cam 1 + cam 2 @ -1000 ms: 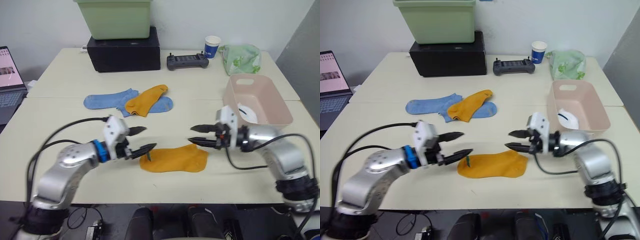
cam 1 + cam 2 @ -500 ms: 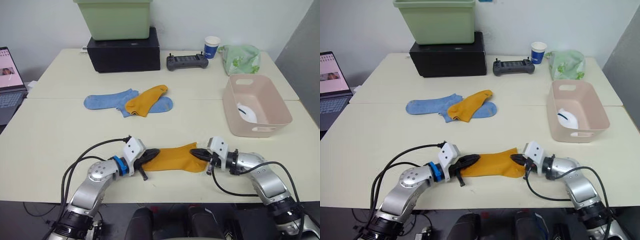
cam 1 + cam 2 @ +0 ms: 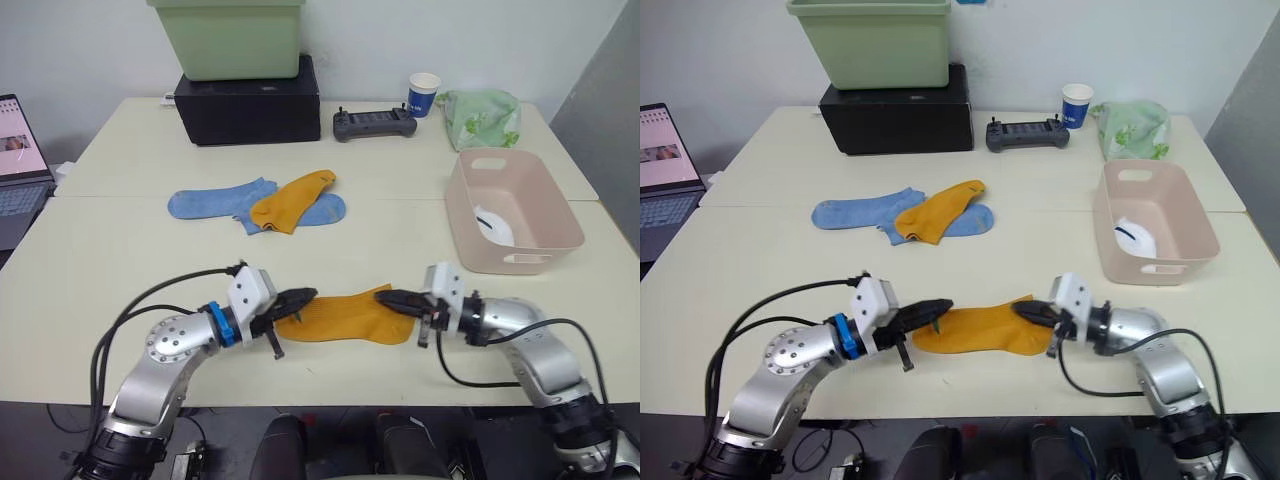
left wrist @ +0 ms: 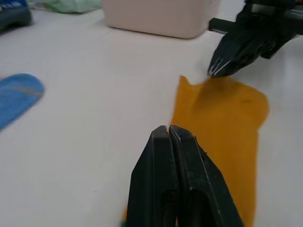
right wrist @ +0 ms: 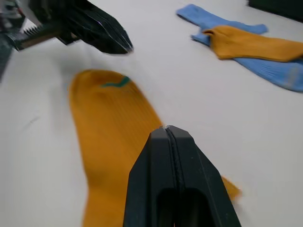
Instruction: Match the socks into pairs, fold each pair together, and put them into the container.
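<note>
One mustard-orange sock [image 3: 348,316] lay flat near the front edge of the table [image 3: 120,250], a small green mark at its left end. The left gripper [image 3: 297,299] sat low at that left end, its two black fingers pressed together with no gap between them; whether any knit was caught between the tips could not be told. The right gripper [image 3: 395,299] sat at the sock's right end, fingers likewise closed flat against each other, and again a pinch on the fabric could not be confirmed. Farther back, toward the middle of the table, a second mustard-orange sock [image 3: 292,200] lay across two light blue socks [image 3: 222,200], touching both. The pale pink container [image 3: 512,212] stood on the right side of the table, well apart from the front sock, with a white sock [image 3: 493,224] inside it. Along the back edge were a black box [image 3: 248,100] bearing a pale green bin [image 3: 228,37], a black handheld controller [image 3: 375,123], a blue and white paper cup [image 3: 424,93] and a crumpled green bag [image 3: 482,116]. An open laptop [image 3: 20,165] stood beside the table at far left.
</note>
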Action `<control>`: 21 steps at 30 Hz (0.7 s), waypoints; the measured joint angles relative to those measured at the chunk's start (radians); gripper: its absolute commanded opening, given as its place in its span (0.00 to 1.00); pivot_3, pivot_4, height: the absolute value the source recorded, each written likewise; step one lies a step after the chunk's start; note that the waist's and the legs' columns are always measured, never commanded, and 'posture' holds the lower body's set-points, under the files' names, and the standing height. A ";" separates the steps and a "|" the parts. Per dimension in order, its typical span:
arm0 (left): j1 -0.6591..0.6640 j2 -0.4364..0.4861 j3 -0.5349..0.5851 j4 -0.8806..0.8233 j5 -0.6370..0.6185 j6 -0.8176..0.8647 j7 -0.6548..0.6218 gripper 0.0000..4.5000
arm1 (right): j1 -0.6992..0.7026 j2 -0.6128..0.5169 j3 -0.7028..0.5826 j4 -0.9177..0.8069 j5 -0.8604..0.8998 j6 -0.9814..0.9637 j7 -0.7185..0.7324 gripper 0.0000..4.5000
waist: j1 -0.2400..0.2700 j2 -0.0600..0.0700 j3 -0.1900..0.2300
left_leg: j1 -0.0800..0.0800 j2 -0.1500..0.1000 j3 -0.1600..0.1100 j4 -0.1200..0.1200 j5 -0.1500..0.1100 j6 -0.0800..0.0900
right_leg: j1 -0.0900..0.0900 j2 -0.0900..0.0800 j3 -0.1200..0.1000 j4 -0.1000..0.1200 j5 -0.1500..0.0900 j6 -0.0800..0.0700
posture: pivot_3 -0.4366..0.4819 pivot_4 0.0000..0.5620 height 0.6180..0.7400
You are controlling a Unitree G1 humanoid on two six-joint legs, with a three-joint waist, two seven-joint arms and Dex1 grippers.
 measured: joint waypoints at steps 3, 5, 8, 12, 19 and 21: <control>0.035 -0.001 -0.054 0.030 0.045 -0.010 -0.006 0.01 | 0.016 0.006 0.046 0.044 -0.052 -0.029 -0.003 0.00 | 0.001 0.000 0.000 | 0.000 0.000 0.000 0.000 0.000 0.000 | 0.000 0.000 0.000 0.000 0.000 0.000 | 0.48 0.27 1.00; 0.044 -0.008 -0.058 0.059 0.057 -0.023 0.002 0.01 | 0.025 -0.005 0.048 0.066 -0.072 -0.039 -0.001 0.00 | 0.003 0.000 0.000 | 0.000 0.000 0.000 0.000 0.000 0.000 | 0.000 0.000 0.000 0.000 0.000 0.000 | 0.48 0.27 1.00; 0.052 -0.009 -0.049 0.073 0.058 -0.054 0.008 0.01 | 0.038 -0.044 0.040 0.058 -0.071 -0.052 0.016 0.00 | 0.003 0.000 0.000 | 0.000 0.000 0.000 0.000 0.000 0.000 | 0.001 0.000 0.000 0.000 0.000 0.000 | 0.48 0.27 1.00; 0.101 0.005 0.027 0.077 0.028 -0.060 0.010 0.01 | 0.108 -0.145 -0.026 0.022 -0.062 -0.095 0.049 0.00 | 0.003 0.000 0.000 | 0.000 0.000 -0.001 0.000 0.000 0.000 | 0.001 0.000 -0.001 0.000 0.000 0.000 | 0.48 0.27 1.00; 0.111 0.005 0.161 0.003 -0.055 0.010 0.065 0.04 | 0.119 -0.121 -0.172 -0.039 0.090 0.039 -0.002 0.08 | 0.000 0.000 0.000 | 0.001 0.001 -0.001 0.000 0.000 0.000 | 0.002 0.000 -0.001 0.000 0.000 0.000 | 0.48 0.27 1.00; 0.086 -0.017 0.223 -0.002 -0.083 0.030 0.119 0.14 | 0.079 -0.093 -0.217 -0.072 0.122 0.080 -0.064 0.21 | -0.001 0.000 0.000 | 0.001 0.001 -0.001 0.000 0.000 0.000 | 0.002 0.000 -0.001 0.000 0.000 0.000 | 0.48 0.27 1.00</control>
